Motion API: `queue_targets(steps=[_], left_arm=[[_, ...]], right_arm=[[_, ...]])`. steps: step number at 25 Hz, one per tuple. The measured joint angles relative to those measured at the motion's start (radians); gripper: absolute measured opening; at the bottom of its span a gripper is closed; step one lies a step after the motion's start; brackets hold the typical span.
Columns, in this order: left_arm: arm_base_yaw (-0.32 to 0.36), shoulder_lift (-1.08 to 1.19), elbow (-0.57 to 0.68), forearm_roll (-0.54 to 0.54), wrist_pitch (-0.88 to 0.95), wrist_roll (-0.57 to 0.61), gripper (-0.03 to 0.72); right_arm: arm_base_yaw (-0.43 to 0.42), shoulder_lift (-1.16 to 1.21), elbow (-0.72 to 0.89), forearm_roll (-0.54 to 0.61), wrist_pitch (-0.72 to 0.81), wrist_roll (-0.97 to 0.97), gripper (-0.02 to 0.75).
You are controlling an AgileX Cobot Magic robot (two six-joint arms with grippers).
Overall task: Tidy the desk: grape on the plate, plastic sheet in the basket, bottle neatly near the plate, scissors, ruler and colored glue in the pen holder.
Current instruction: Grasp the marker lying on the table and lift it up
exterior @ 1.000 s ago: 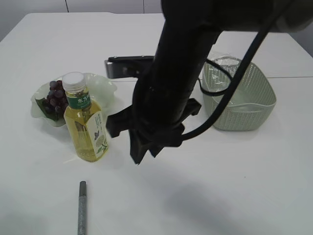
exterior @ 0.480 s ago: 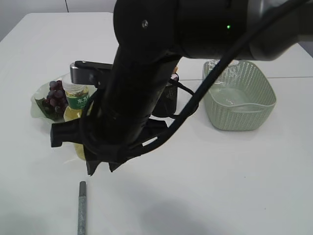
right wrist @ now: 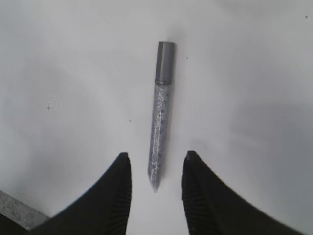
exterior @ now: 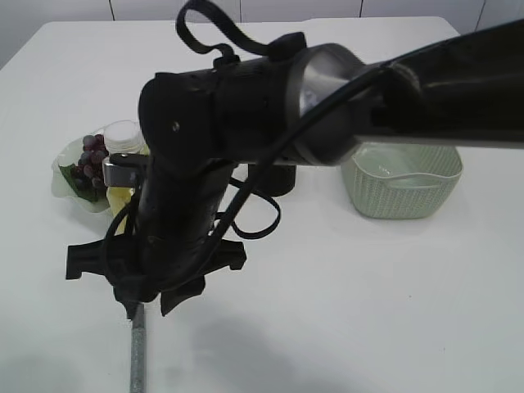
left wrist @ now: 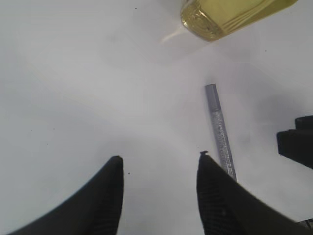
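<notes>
The right arm (exterior: 246,139) reaches from the upper right of the frame across the middle to the lower left, wrist pointed down at the white counter (exterior: 368,295). The right gripper (right wrist: 154,169) is released, its fingers (right wrist: 117,191) straddling the tip of the glitter glue pen (right wrist: 160,117), which lies flat on the counter. The left gripper (left wrist: 159,171) is also released, above bare counter, with the glue pen just right of it. The tea bottle (exterior: 123,143) stands beside the plate (exterior: 61,180) holding grapes (exterior: 88,160) at left centre. The green basket (exterior: 405,188) sits at right centre.
</notes>
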Motion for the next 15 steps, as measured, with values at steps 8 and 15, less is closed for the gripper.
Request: queue_targets(steps=[8, 15], left_arm=[[0.000, 0.000, 0.000, 0.000, 0.000, 0.000, 0.361], [0.000, 0.000, 0.000, 0.000, 0.000, 0.000, 0.361]], right_arm=[[0.049, 0.117, -0.064, -0.013, -0.021, 0.037, 0.260], [0.093, 0.167, -0.083, -0.118, -0.037, 0.151, 0.260]])
